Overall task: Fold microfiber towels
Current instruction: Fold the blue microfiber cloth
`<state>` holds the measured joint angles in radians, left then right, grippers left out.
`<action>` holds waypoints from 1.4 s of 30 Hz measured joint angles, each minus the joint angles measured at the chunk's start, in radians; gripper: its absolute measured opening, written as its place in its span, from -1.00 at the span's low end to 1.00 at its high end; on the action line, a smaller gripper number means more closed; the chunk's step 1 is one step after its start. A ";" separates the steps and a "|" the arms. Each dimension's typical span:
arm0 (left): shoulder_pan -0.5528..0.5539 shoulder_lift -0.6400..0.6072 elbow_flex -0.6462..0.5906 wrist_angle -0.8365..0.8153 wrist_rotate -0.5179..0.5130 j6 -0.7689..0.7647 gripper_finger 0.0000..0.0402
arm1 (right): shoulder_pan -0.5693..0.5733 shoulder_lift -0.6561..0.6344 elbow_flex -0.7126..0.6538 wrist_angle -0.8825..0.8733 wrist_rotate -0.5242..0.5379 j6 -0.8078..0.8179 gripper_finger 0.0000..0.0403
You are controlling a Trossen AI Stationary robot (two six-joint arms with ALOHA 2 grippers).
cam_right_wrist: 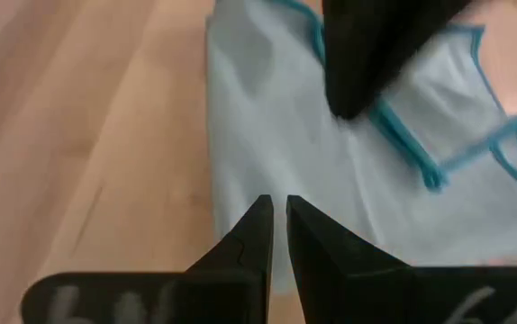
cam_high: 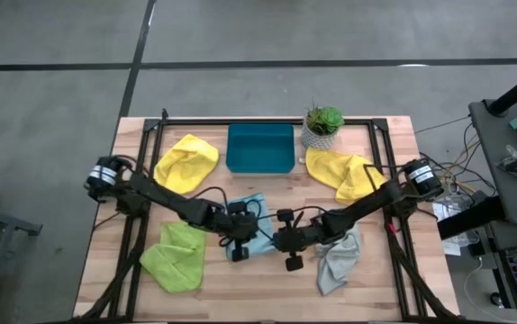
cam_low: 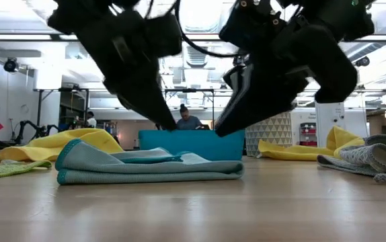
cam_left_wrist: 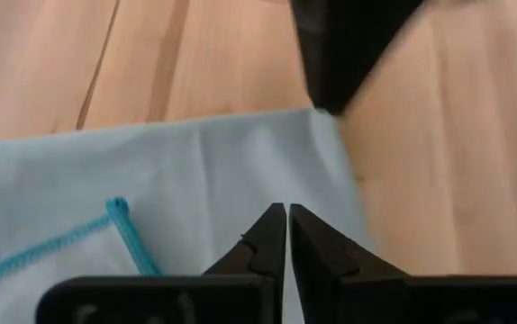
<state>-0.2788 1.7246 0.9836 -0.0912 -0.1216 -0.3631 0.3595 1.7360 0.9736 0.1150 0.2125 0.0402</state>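
Note:
A light blue microfiber towel (cam_low: 149, 167) with a teal hem lies folded flat on the table's middle (cam_high: 251, 236). My left gripper (cam_low: 169, 125) is shut and slants down over the towel's left part (cam_left_wrist: 287, 209). My right gripper (cam_low: 218, 132) is also shut and slants down over the towel's right edge (cam_right_wrist: 278, 200). In the low view both tips stand a little above the cloth. The other towels lie loose: two yellow towels (cam_high: 186, 162) (cam_high: 344, 173), a lime green towel (cam_high: 174, 256) and a grey towel (cam_high: 340, 261).
A teal tray (cam_high: 260, 148) stands at the far middle, with a small potted plant (cam_high: 323, 126) to its right. Bare wood lies along the table's near edge (cam_high: 258, 301). People show in the room beyond the table.

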 joint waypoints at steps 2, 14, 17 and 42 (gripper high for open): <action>0.011 0.034 0.000 0.027 -0.010 0.006 -0.97 | -0.004 0.002 -0.021 0.036 -0.002 -0.005 -0.86; 0.030 0.134 0.008 0.029 -0.186 0.006 -0.97 | -0.023 0.029 -0.127 0.285 -0.002 0.025 -0.86; 0.031 0.131 0.008 0.016 -0.207 0.005 -0.97 | -0.027 0.069 -0.127 0.315 -0.002 0.030 -0.86; 0.036 -0.026 0.025 -0.709 -0.226 -0.102 -0.97 | -0.039 0.125 -0.112 0.276 -0.065 0.072 -0.86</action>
<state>-0.2432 1.6981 1.0088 -0.8003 -0.3473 -0.4656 0.3202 1.8606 0.8619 0.3906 0.1478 0.1125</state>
